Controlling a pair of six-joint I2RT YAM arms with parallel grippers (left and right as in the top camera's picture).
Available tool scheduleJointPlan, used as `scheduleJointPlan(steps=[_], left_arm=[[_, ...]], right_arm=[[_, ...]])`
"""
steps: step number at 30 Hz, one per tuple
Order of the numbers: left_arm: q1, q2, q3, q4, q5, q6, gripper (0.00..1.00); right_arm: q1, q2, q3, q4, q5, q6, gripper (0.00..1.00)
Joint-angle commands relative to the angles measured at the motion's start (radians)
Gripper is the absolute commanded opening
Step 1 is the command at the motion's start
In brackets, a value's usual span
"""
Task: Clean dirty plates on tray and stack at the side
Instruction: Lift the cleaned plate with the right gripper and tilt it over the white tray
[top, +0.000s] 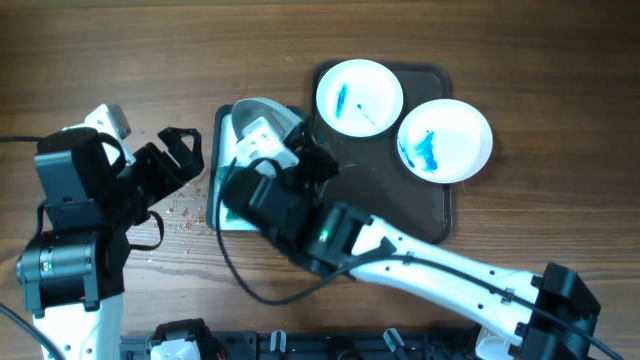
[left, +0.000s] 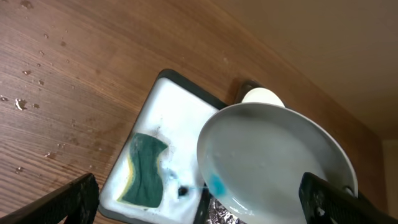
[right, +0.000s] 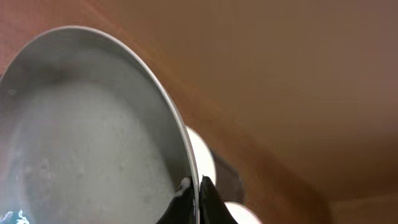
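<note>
White plate (left: 273, 155), blue-smeared, hangs tilted above the sponge tray (left: 177, 112), likely for wiping: your right gripper (right: 194, 190) pinches its rim, while your left gripper (top: 178, 155) gapes empty nearby.

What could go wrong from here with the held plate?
1. The right jaws pinch the tilted plate by its rim only, so it could slip or swing.
2. A wet blue smear sits at its low edge, near the white tray's border; drips might land on the table.
3. The sponge lies close beside the plate; the open left jaws might knock the plate when reaching for it.
</note>
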Motion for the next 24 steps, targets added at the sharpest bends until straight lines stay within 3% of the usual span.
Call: scheduleJointPlan(steps=[1, 11, 24], left_arm=[[0.006, 0.013, 0.012, 0.002, 0.011, -0.006, 1.00], [0.006, 0.023, 0.012, 0.002, 0.011, -0.006, 1.00], [0.006, 0.024, 0.012, 0.002, 0.011, -0.006, 1.00]], right_arm=[[0.031, -0.008, 0.019, 0.042, 0.110, -0.120, 0.04], [0.037, -0.008, 0.019, 0.095, 0.114, -0.202, 0.04], [0.037, -0.008, 0.019, 0.105, 0.114, -0.208, 0.04]])
